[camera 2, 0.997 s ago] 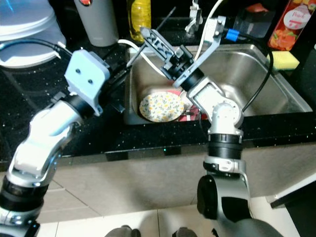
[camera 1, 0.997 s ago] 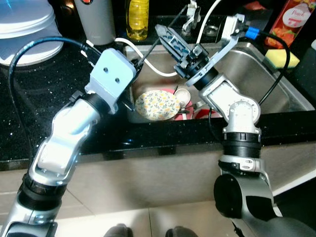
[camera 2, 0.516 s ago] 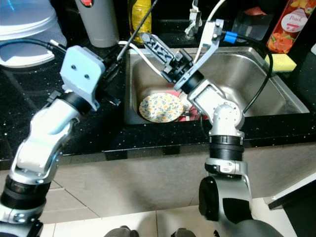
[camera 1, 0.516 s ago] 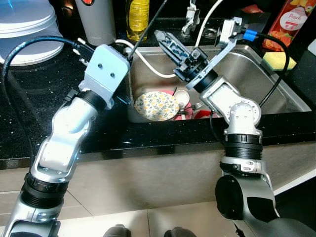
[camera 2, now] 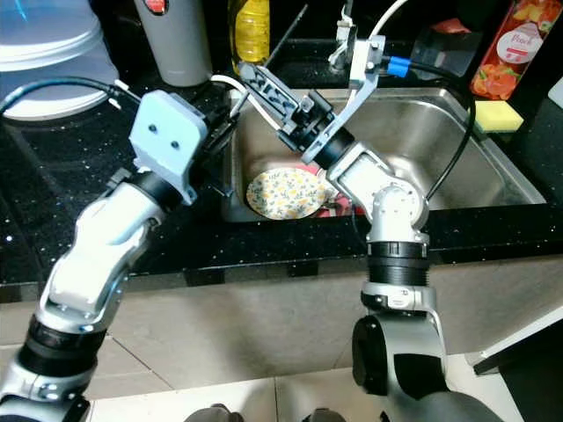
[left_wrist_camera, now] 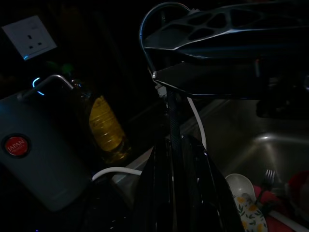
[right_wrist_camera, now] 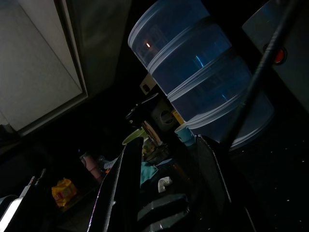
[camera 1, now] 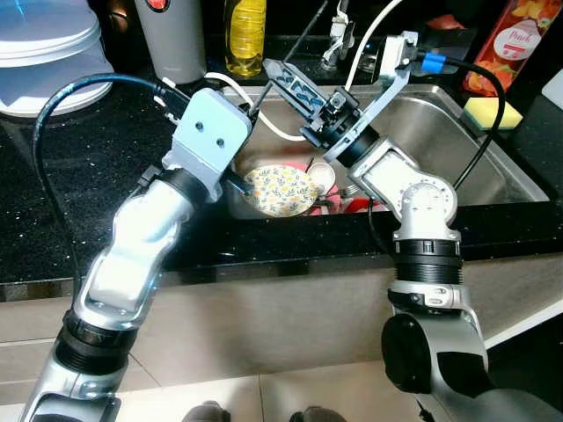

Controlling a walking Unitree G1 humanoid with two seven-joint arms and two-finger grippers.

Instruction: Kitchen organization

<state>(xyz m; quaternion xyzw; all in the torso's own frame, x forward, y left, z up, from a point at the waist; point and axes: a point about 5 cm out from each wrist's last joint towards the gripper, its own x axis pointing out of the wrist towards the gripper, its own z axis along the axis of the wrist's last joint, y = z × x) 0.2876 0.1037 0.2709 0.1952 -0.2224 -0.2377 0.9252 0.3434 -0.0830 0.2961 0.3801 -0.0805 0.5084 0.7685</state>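
Holding a thin black stick (camera 2: 286,35), the left claw (left_wrist_camera: 170,145) sits at the sink's (camera 1: 501,167) far-left corner, above the black surface (camera 1: 79,176). In the left wrist view its fingers look pressed together on the stick, though the shot is dark. The stick's long axis slants up and away from this claw toward the faucet (camera 1: 339,35). It passes close beside the right claw (camera 1: 271,69), which reaches over the basin toward the left arm. Touching or just apart: cannot tell. In the right wrist view the right claw's fingers (right_wrist_camera: 120,193) stand spread with nothing between them, and the stick shows as a dark diagonal off to one side of them. Judgement: if a handover or joint placement comes next, the right claw is the nearer free one. It would have to swing sideways across the stick's line to bracket it. Low in the basin lie a floral plate (camera 1: 280,189), a small white cup (camera 1: 321,174) and some red ware, partly covered by the right forearm. A fork (left_wrist_camera: 267,179) shows beside them in the left wrist view. A yellow bottle (camera 1: 246,31), a grey canister (camera 1: 171,35) and stacked clear tubs (camera 1: 44,44) stand behind. Hard to make out: the left claw's fingers in the head views, screened by the wrist housing. What the stick is, and where its lower end stops, are also unclear.
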